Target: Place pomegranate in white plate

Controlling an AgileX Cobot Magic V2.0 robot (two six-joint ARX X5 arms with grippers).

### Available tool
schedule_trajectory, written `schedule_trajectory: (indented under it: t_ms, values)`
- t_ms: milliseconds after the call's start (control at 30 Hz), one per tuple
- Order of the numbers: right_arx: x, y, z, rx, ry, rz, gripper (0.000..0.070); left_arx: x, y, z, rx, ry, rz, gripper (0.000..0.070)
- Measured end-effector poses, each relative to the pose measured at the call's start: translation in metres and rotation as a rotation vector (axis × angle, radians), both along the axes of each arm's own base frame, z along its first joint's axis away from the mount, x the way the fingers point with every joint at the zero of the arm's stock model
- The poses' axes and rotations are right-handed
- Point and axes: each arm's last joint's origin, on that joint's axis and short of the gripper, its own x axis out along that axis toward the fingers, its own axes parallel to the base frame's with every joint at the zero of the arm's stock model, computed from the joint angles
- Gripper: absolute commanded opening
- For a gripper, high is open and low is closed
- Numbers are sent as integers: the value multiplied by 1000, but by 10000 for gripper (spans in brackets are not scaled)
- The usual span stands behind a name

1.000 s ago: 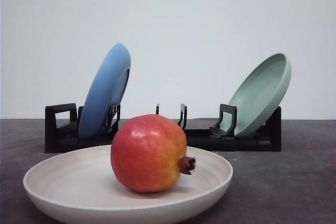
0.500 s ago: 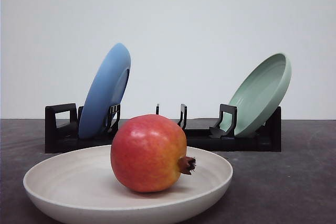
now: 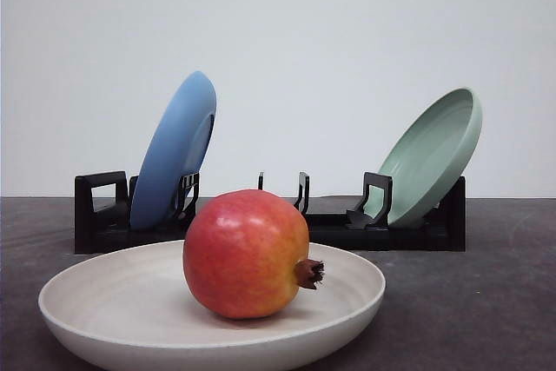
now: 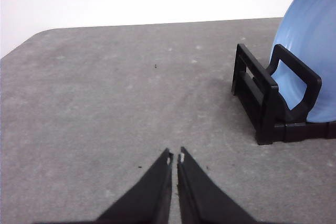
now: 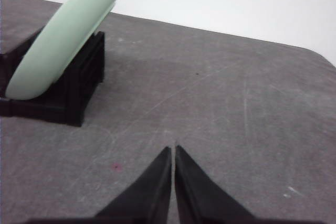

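Front view: pomegranate [image 3: 246, 254] sits on the white plate [image 3: 104, 297], slightly right of the plate's centre, crown nub pointing right. By the look of it the placement is done

Risks from here, my read:
- fruit is round and rests on a shallow, smooth dish, nothing chocks it; a bump to the plate or tabletop [image 3: 486, 301] could roll it toward the right rim, the low rim may not stop it
- plate is at the near edge of the scene, part of its near rim cut off by the frame, so I can't tell how close it is to the table edge; any arm sweep through that zone could shove it
- black rack [image 3: 100, 215] behind holds the blue plate [image 3: 174, 154] at far left and the pale green plate [image 3: 434, 158] at far right, both leaning; an arm retracting wide could clip either one and tip it out

Grippers:
- left gripper [image 4: 175, 157]: jaws together, tips nearly touching with a hairline gap, nothing between them. It hangs over bare grey table; rack end and blue plate are off to one side, well apart from the tips
- right gripper [image 5: 172, 148]: same, jaws closed to a thin slit, empty, over bare table. Green plate and its rack end are well apart from it
- neither touches fruit, plates or rack

No contact visible anywhere, so the main hazard is arm motion near the leaning plates, not grip loss
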Motion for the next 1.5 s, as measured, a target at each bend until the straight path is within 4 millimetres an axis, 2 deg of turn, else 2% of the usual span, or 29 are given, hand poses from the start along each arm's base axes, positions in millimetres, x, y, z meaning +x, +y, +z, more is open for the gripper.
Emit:
schedule_trajectory:
  t_ms: [1500]
  values:
    - [0,0,0,4,-4,-4,5,0,0,0,0,0,0,0]
